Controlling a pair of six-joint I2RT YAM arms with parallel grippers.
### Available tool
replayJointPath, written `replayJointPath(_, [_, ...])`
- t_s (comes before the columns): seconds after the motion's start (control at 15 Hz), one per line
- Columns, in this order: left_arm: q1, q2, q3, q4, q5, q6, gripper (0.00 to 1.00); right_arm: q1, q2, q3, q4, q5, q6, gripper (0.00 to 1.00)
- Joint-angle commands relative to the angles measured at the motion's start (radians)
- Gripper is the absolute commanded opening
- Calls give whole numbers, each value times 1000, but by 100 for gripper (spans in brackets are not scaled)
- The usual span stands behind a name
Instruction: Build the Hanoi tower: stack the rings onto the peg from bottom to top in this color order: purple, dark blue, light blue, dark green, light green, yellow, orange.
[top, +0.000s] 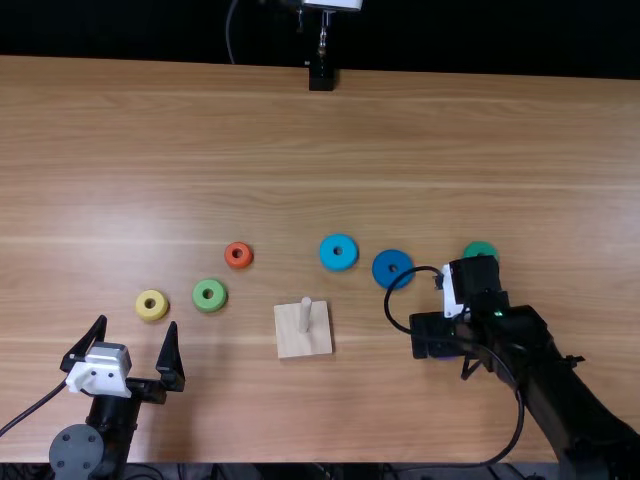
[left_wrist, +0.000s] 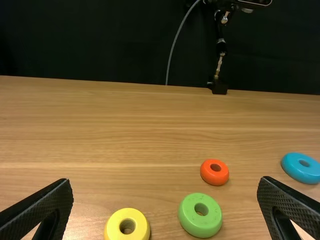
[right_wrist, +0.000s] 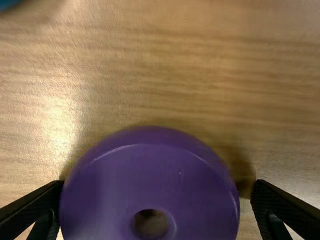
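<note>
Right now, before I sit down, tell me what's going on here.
The right hand is down at the purple ring, its open fingers on either side of it. The left hand is open and empty near the yellow ring. The peg is bare, so the tower has no rings; the light green ring, orange ring, light blue ring, dark blue ring and dark green ring also lie loose.
</note>
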Motion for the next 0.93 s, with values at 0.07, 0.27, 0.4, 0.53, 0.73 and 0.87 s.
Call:
replayJointPath(0.07, [9,-12,-18,-36,10,9,100,5,22,0,-2,-5,-4,100])
replayJointPath(0.27, [9,-12,-18,-36,10,9,100,7,16,-12,-4,-3,-4,28])
replayJointPath(0.4, [9,-12,-18,-36,10,9,100,8,12,-9,-6,-5,-2,0])
replayJointPath(0.53, [11,-12,-18,-36,10,9,100,13,9,5,-2,-5,3,0])
replayJointPath(0.73, [9,-12,-18,-36,10,9,100,19,-7,123,-57,-3,-8,0])
replayJointPath(0.87, [9,-12,-18,-36,10,9,100,53,-52,247,-247,-1,-9,0])
